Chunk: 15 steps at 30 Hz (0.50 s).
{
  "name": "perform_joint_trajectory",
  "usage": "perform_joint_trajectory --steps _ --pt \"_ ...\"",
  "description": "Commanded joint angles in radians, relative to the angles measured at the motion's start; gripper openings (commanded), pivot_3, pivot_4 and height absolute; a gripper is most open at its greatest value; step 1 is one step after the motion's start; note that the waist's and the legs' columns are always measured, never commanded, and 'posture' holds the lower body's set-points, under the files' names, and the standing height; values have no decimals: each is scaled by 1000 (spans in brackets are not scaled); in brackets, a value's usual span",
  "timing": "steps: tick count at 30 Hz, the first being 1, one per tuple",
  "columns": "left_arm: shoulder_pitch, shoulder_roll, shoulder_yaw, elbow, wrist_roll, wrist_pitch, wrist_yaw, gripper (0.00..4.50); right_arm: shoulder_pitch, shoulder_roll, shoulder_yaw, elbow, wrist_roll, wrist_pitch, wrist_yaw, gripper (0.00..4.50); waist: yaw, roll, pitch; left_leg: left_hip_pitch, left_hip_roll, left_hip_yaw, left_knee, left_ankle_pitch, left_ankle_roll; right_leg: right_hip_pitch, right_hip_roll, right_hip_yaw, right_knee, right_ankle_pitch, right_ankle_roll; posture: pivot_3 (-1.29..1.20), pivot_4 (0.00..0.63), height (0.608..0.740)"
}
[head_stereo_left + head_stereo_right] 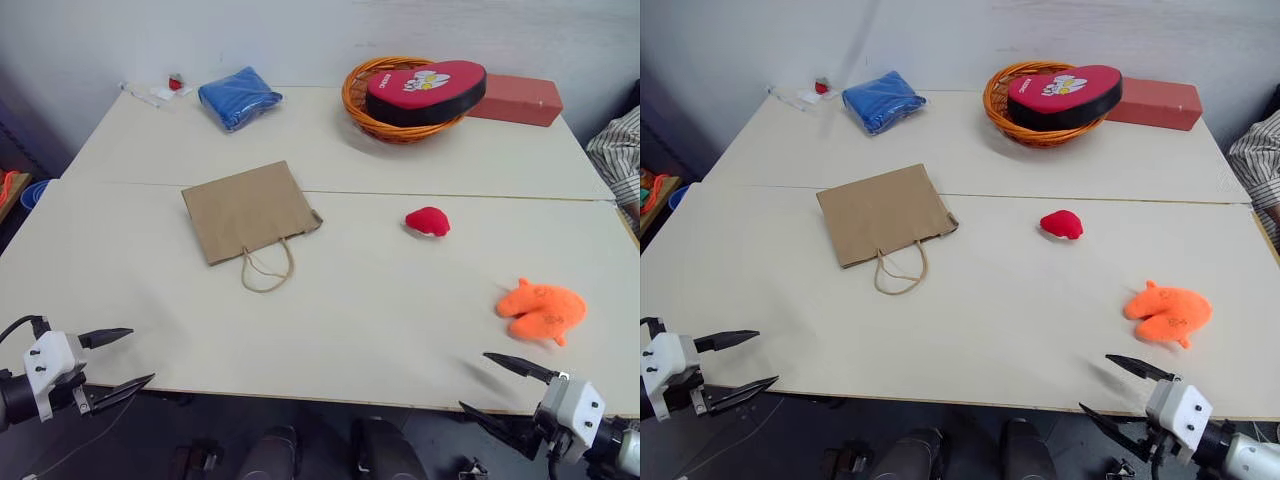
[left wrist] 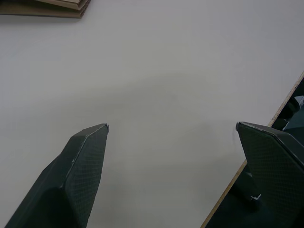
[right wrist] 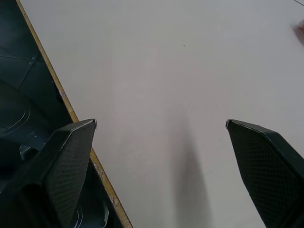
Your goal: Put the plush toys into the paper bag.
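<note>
Pale worktop (image 1: 380,300), both claws spread wide and empty at its near edge. Orange plush (image 1: 541,309) lies just ahead of right claw (image 1: 500,385), the nearer arm; red plush (image 1: 428,221) mid-worktop. Paper bag (image 1: 250,211) flat, handles toward the robot, on the side of left claw (image 1: 118,360).

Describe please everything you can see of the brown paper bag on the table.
The paper bag is flat brown kraft paper, lying on its side on the pale table, left of centre. Its mouth faces the near edge, where twisted cord loop handles rest on the tabletop. One corner near the mouth is slightly crumpled. Nothing touches it except the table; both toys lie apart, to its right.
</note>
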Motion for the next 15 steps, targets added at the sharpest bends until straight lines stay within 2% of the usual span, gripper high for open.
perform_joint_trajectory --steps 1,5,7,9,11,15 --pt "-2 11 15 -9 -7 -9 -5 4500 -31 16 0 3 3 -15 -25 4459 0 0 0 0 0 0 0 0 0 0 0 0 0 0 0 0 150 740" --pt "-37 32 8 -50 -80 127 -15 4500 -88 56 36 -79 19 19 -89 4459 0 0 0 0 0 0 0 0 0 0 0 0 0 0 0 0 150 740" --pt "-102 74 -19 -100 -155 286 -26 4500 -153 97 85 -193 68 91 -170 4459 1 0 0 0 0 -1 0 0 0 0 0 -1 1 0 0 0 150 740" --pt "-178 93 -49 -135 -191 363 -21 4500 -200 123 119 -266 121 146 -210 4459 3 1 0 0 0 -2 2 0 -1 0 0 -1 2 0 0 0 150 740" --pt "-271 95 -106 -161 -173 379 -8 4500 -245 139 148 -317 148 197 -251 4459 3 1 0 -1 -1 -2 3 0 -1 0 0 -1 3 0 0 0 150 740" --pt "-506 82 -314 -152 -58 369 -10 4500 -331 158 214 -370 133 250 -301 4459 1 0 -1 -2 -2 -2 2 0 -1 -2 0 -1 2 0 0 0 150 740"
